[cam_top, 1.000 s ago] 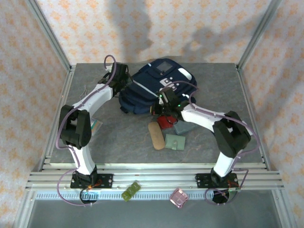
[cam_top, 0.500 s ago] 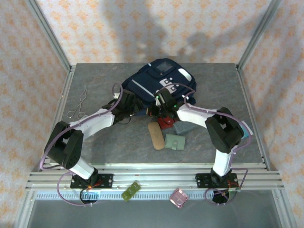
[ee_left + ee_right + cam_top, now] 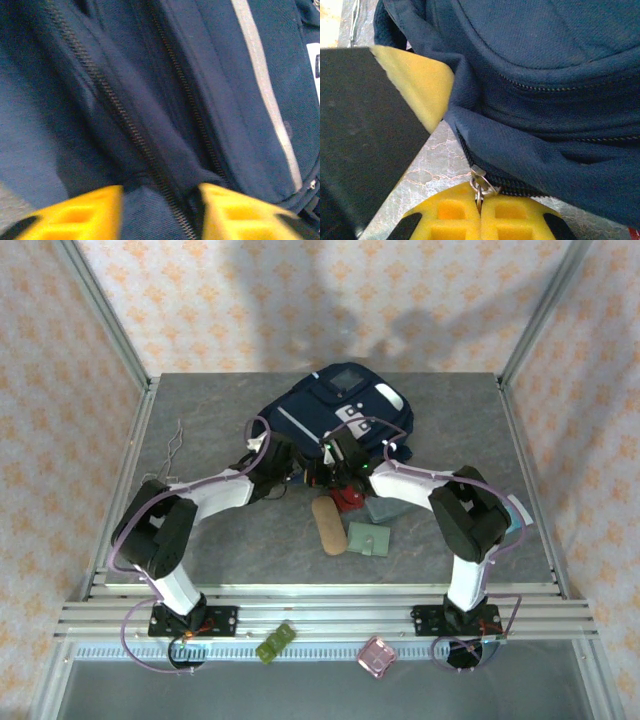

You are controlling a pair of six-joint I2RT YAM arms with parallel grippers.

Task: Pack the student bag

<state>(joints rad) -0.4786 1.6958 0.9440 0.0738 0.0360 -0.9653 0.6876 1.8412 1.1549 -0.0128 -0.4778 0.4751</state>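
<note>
The student bag (image 3: 335, 412) is a navy backpack with a pale stripe, lying at the table's back middle. At its front left edge my left gripper (image 3: 284, 462) stands open, its yellow fingers (image 3: 80, 215) on either side of a zipper line and a fold of blue fabric (image 3: 160, 150). At the front edge my right gripper (image 3: 335, 470) is shut on the metal zipper pull (image 3: 481, 181) of the bag (image 3: 545, 100). The other arm's yellow finger (image 3: 415, 82) touches the fabric close by.
In front of the bag lie a tan pencil case (image 3: 327, 524), a green wallet (image 3: 371, 538), a red item (image 3: 349, 499) and a grey-green piece (image 3: 385, 508). A bent wire (image 3: 172, 452) lies at the left. Green (image 3: 274, 641) and pink (image 3: 376, 654) items sit on the front rail.
The left arm has swung from the bag's far left side round to its front left edge. The right gripper has stayed at the bag's front edge.
</note>
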